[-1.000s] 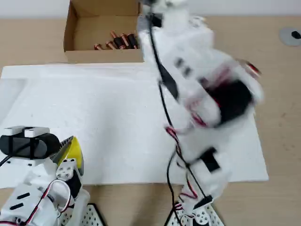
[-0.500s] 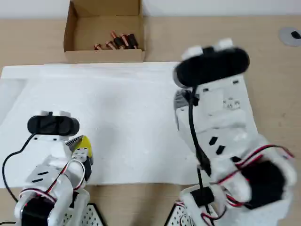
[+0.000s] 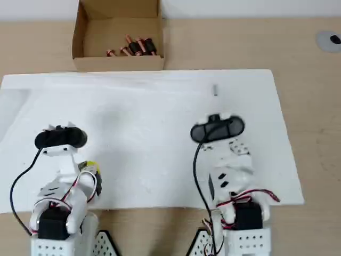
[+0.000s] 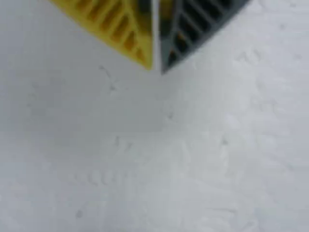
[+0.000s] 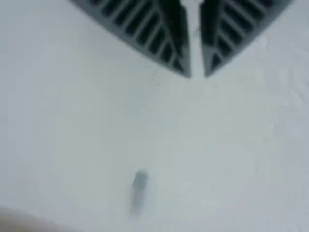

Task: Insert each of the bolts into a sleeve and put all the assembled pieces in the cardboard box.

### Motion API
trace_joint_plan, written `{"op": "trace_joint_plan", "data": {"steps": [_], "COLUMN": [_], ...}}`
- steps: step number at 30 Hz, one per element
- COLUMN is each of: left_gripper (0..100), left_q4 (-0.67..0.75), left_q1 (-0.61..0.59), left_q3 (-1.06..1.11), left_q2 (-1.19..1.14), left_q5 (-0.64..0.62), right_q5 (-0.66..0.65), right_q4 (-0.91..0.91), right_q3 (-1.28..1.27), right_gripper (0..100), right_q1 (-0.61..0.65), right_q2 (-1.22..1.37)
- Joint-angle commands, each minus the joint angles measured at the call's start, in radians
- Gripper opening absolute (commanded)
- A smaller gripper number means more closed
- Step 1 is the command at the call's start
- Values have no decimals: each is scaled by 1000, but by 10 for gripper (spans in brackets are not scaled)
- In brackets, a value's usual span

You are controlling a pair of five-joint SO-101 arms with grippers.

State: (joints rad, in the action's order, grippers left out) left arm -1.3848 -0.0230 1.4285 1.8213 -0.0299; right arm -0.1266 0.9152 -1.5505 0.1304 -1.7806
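Cardboard box point(image 3: 117, 64), brown and open-topped, stands on the light wooden table point(image 3: 314, 106), just beside the far edge of the white foam mat point(image 3: 133, 133). Inside it, against the near wall, lies a cluster of copper-coloured bolts in dark sleeves point(image 3: 136, 47), the assembled pieces; the exact count is not legible.

A small grey cylindrical piece point(image 3: 215, 89) lies alone on the mat near its far edge, well apart from the box. It is also seen blurred in the right wrist view point(image 5: 139, 189). Cannot tell whether it is a bolt or a sleeve.

Left arm point(image 3: 64, 197): folded back at the near edge of the mat. Left gripper point(image 4: 155, 67) has one yellow finger point(image 4: 120, 34) and one dark finger. The tips are together with a hairline slit between them, nothing held, poised close over bare foam.

Right arm point(image 3: 229, 170): likewise folded at the near edge. Right gripper point(image 5: 196, 73) has two dark grey ribbed fingers point(image 5: 154, 34), drawn nearly together with a narrow gap, nothing between them. The grey piece lies on the foam ahead of the tips, apart from them.

A round grey disc point(image 3: 329, 40) sits on the table at the far right corner.
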Motion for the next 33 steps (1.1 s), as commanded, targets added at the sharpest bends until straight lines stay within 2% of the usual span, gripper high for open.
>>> {"op": "trace_joint_plan", "data": {"steps": [1, 10, 33], "left_gripper": [9, 9, 9], "left_q4": [51, 58, 98], "left_q1": [-46, -48, -41], "left_q3": [72, 94, 150], "left_q2": [4, 2, 2], "left_q5": [2, -5, -5], "right_q5": [-11, -11, -12], "right_q4": [40, 183, 181], "right_q3": [-90, -116, -116], "right_gripper": [10, 10, 10], "right_q1": [-8, -12, -12], "right_q2": [-139, -102, -102]}}
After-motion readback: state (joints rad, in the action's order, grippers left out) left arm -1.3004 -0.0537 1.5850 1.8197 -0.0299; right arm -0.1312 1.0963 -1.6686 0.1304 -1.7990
